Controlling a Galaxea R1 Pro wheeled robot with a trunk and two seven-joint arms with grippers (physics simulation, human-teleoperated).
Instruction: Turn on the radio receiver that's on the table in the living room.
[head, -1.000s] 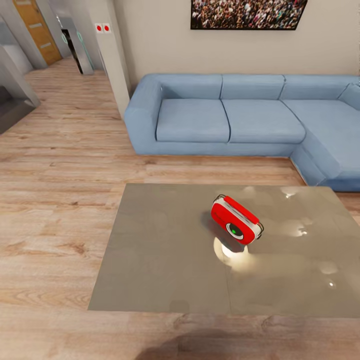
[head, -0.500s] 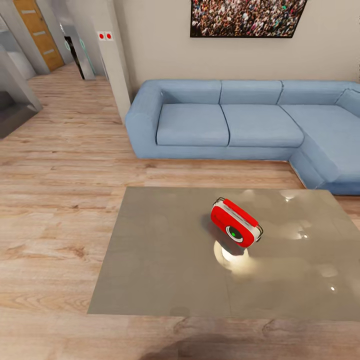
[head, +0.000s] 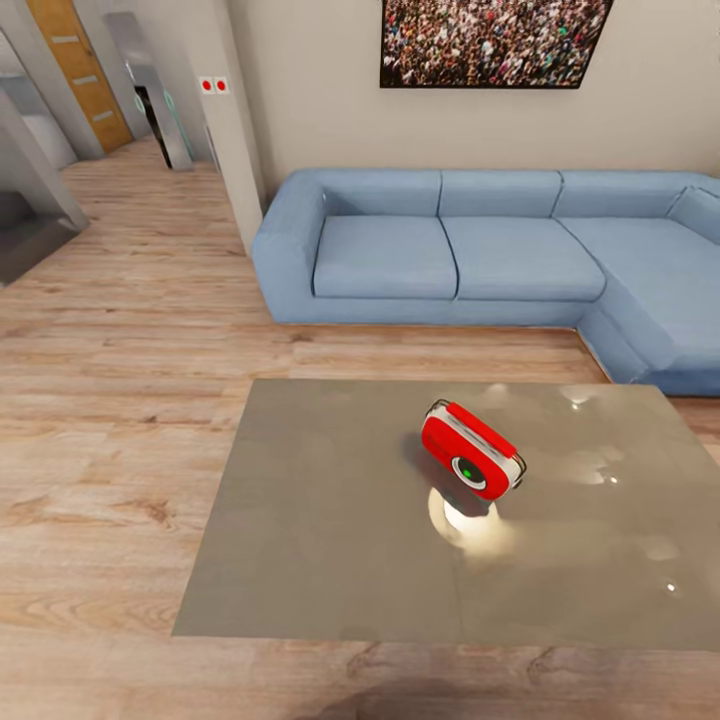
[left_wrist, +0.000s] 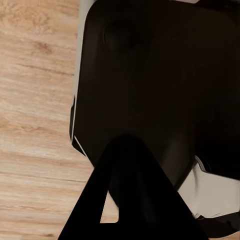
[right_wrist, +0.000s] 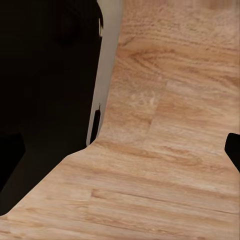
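Red and trimmed in white, the radio receiver (head: 472, 458) you are after sits tilted, dial toward you, right of centre on the glossy grey table (head: 320, 520), a bright reflection just near of it. Nothing else stands on the tabletop around it. Beyond the table's far edge runs the blue sofa (head: 480, 250), under a crowd picture (head: 490, 40) on the beige wall; a hallway with a wooden door (head: 80, 70) opens far left. Your wrist cameras look down on light wood floor (right_wrist: 170, 150) past dark robot body; whether either gripper is released or clenched, you cannot tell.
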